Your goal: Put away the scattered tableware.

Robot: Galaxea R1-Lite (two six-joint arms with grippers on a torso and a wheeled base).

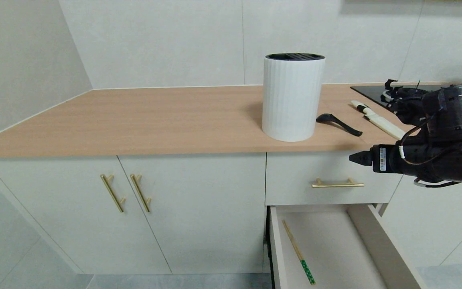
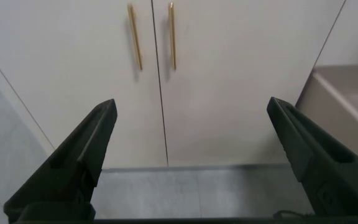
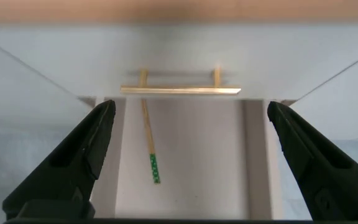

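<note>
The left gripper (image 2: 191, 102) has its fingers spread wide with nothing between them, facing the two cabinet doors (image 2: 229, 81) just ahead of it. The right gripper (image 1: 354, 158) is likewise spread wide and holds nothing. It hangs over the open lower drawer (image 1: 375, 241), in front of the closed upper drawer's brass handle (image 1: 337, 184). Below its fingers, one chopstick (image 1: 298, 252) with a green patterned end lies lengthwise on the drawer floor, near the side wall. Beyond and above the gripper, on the wooden counter (image 1: 155, 120), a black ladle lies nearest. A white-bladed knife lies just past it, then a white ribbed utensil holder (image 1: 293, 98) stands upright. A black hob (image 1: 369, 89) lies farthest back.
</note>
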